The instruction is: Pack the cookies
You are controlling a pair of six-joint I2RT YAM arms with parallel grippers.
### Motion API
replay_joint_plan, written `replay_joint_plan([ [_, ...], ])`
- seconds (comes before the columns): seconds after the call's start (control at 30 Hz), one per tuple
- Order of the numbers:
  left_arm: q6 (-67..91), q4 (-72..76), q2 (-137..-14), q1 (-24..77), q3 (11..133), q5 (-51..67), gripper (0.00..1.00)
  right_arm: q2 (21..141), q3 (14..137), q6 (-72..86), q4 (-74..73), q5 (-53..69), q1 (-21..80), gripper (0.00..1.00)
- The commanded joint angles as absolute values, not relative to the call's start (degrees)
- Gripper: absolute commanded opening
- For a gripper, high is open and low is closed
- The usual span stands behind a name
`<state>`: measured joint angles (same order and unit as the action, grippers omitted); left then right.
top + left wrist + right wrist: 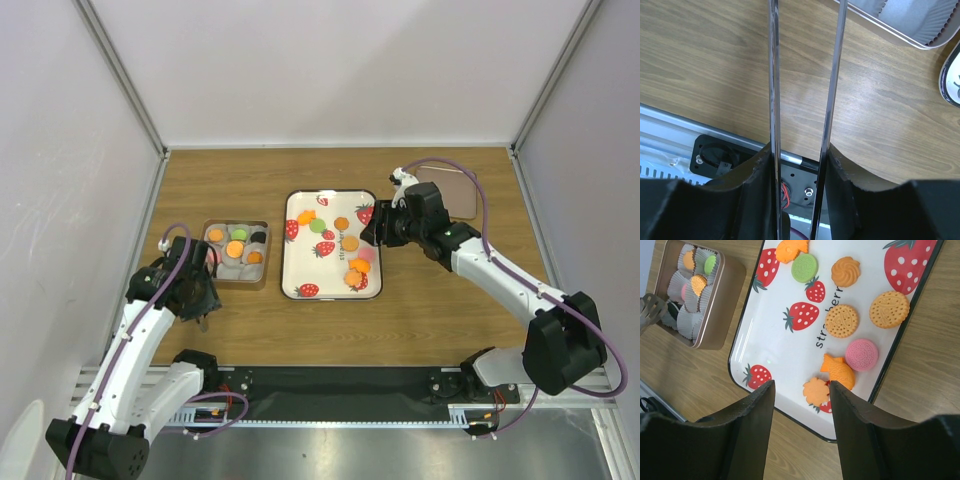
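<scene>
Several cookies lie on the white strawberry-print tray [290, 262]: a pink one [861, 354], an orange fish [841, 371], an orange flower [816, 391], round orange ones [841, 320] and a green one [804, 267]. More cookies [234, 249] sit in paper cups inside the tan box [735, 280]. My right gripper [801, 390] hangs open and empty over the tray's right edge. My left gripper [799, 150] holds thin metal tongs [773, 75]. It hovers just in front of the box [195, 290].
A brown lid [452, 190] lies at the back right behind the right arm. The box corner [900, 20] and the tray rim [950, 75] show at the top right of the left wrist view. The table's front rail [690, 130] runs below the left gripper.
</scene>
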<state>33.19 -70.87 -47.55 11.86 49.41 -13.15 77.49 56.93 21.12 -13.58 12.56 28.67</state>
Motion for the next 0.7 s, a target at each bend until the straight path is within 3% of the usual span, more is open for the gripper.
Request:
replay_joint_plan([
  [0.0, 34.1, -70.6, -46.6, 11.3, 50.1, -13.7, 0.46, 78.0, 59.6, 20.9, -12.8, 13.1, 28.9, 0.54],
  [0.67, 33.3, -68.2, -48.5, 14.8, 55.8, -12.3, 0.44, 78.4, 59.8, 20.8, -12.8, 12.5, 29.2, 0.53],
])
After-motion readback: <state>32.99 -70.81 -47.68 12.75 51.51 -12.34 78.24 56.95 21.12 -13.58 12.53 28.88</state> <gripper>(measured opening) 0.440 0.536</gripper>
